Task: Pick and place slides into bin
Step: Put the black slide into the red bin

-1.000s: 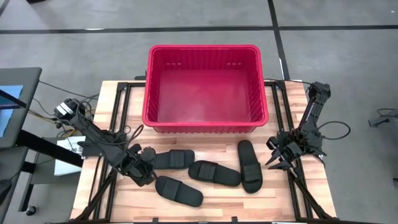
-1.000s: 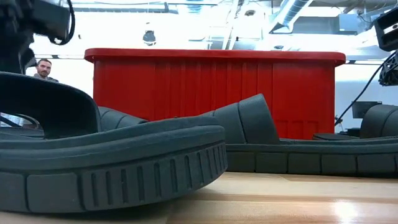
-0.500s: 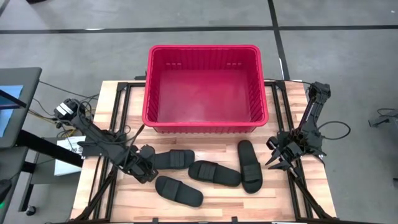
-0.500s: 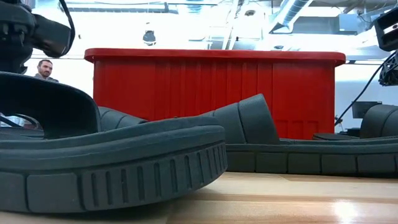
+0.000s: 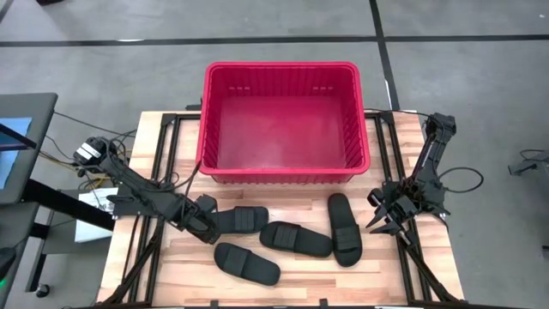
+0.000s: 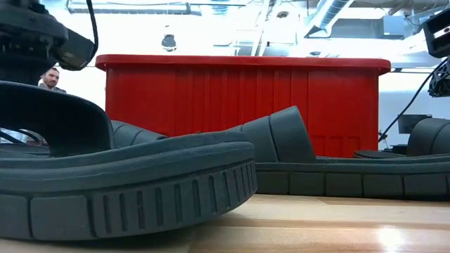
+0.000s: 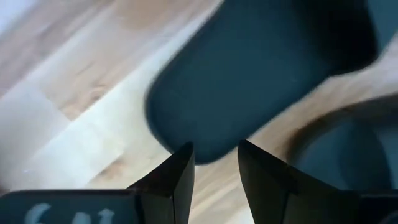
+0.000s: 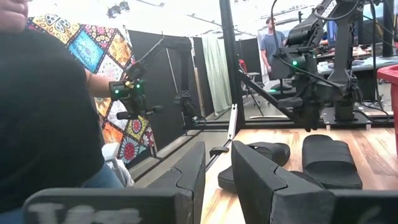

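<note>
All four slides lie on the worktop (image 5: 292, 283) in the lower middle of the high view, below the red bin (image 5: 283, 167), which holds nothing yet. The one that matters now is the left slide (image 5: 236, 220), lying with its long axis running left to right across the frame, just under the bin's lower rim. The left gripper (image 5: 206, 225) sits at that slide's left end, so the slide stretches away to the right from the fingers, end-on to them. In the left wrist view the rounded end of the slide (image 7: 249, 93) fills the picture just past the two dark fingers (image 7: 177, 180), which stand a narrow gap apart and hold nothing; the slide's end lines up with that gap but is not yet between them.

The other three slides are farther off: one (image 5: 247, 263) lower in the frame, one (image 5: 297, 239) in the middle, and one (image 5: 344, 227) lying top to bottom toward the right. The right gripper (image 5: 386, 221) waits at the right edge of the worktop, well apart from every slide; its fingers (image 8: 189, 174) are narrowly parted and empty.

The left arm is plainly the nearer one. My reading is that the coming move is a short advance along the slide's long axis, so the fingers can close over its end or edge.
</note>
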